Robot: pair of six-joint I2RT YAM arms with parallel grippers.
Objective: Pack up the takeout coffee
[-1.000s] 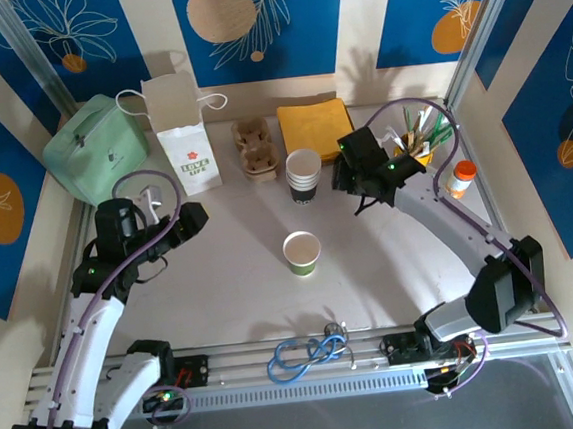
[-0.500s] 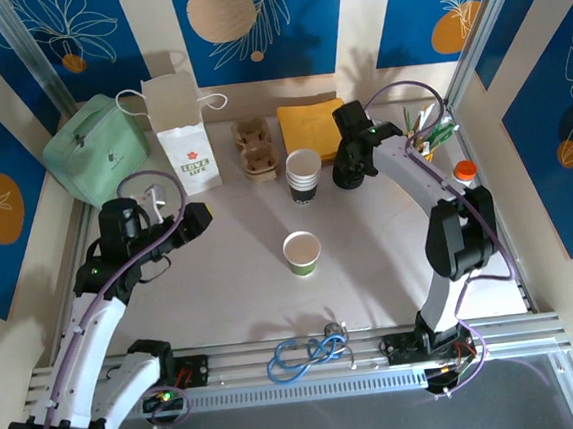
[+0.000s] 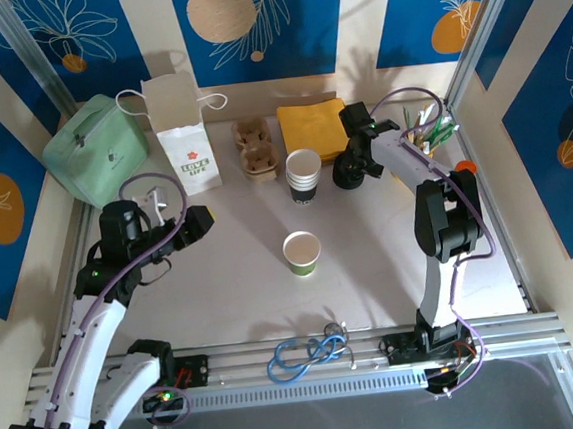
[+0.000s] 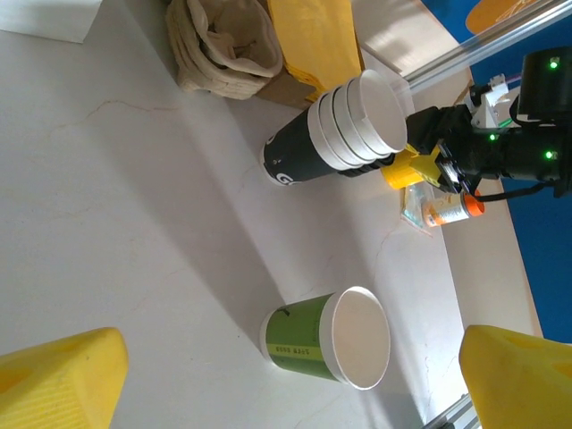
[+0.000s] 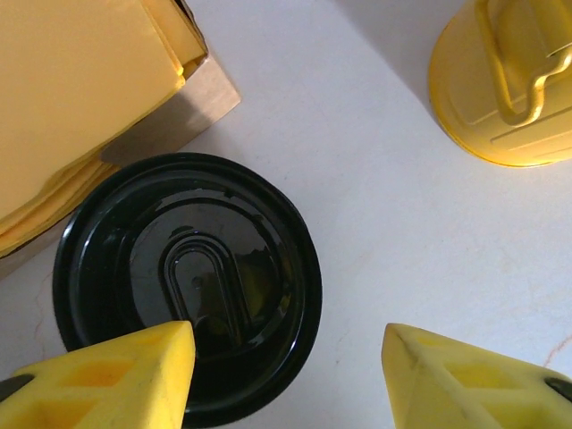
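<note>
Right claw [image 5: 286,375] spread apart over black lid [image 5: 183,290], left claw [image 4: 290,380] gaping wide, green cup [image 4: 299,341] ahead.

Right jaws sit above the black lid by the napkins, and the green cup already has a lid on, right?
No: the green cup has no lid; the left wrist view shows its open mouth. The right jaws do sit above the black lid by the napkins.

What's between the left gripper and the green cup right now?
Nothing: only bare table lies between the open left gripper and the green cup, as the top external and left wrist views show.
</note>
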